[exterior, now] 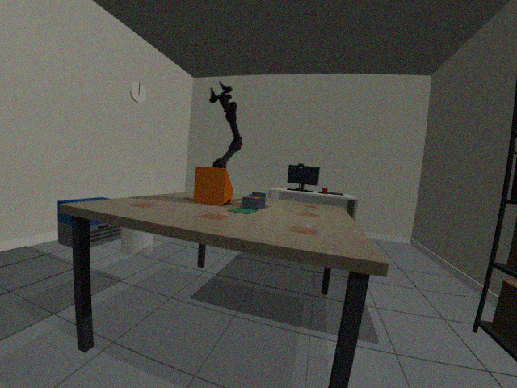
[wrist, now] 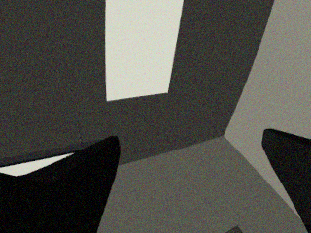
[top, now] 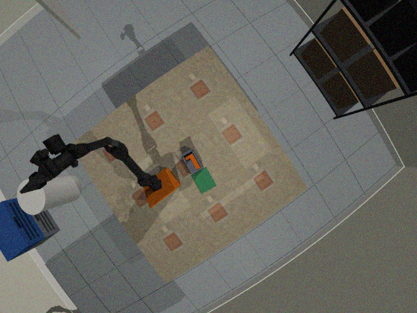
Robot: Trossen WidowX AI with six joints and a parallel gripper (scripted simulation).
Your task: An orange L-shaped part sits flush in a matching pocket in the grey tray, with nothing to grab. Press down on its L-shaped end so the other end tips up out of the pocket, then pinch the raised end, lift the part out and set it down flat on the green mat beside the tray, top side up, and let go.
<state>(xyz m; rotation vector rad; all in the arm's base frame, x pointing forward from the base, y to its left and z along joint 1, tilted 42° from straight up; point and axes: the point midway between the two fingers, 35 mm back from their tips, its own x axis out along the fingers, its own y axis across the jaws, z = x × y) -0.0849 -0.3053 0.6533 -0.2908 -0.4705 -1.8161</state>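
Note:
The orange L-shaped part (top: pixel 195 163) (exterior: pixel 256 197) lies in the pocket of the grey tray (top: pixel 184 156) (exterior: pixel 253 204). Its L-shaped end is at the side away from the mat; whether it sits exactly flush is too small to tell. The green mat (top: pixel 204 180) (exterior: pixel 242 211) lies flat beside the tray, with nothing on it. My gripper (exterior: pixel 216 85) (wrist: pixel 192 142) is open and empty, raised high above the table and far from the tray, fingers pointing up. The wrist view shows only ceiling and walls between the two fingers, with no part, tray or mat.
A large orange block (top: pixel 170 183) (exterior: pixel 211 184) stands at the arm's base, close to the tray and mat. Reddish squares (top: pixel 231 134) mark the table top (top: pixel 249 198). A dark shelf rack (top: pixel 336 67) stands on the floor beyond the table.

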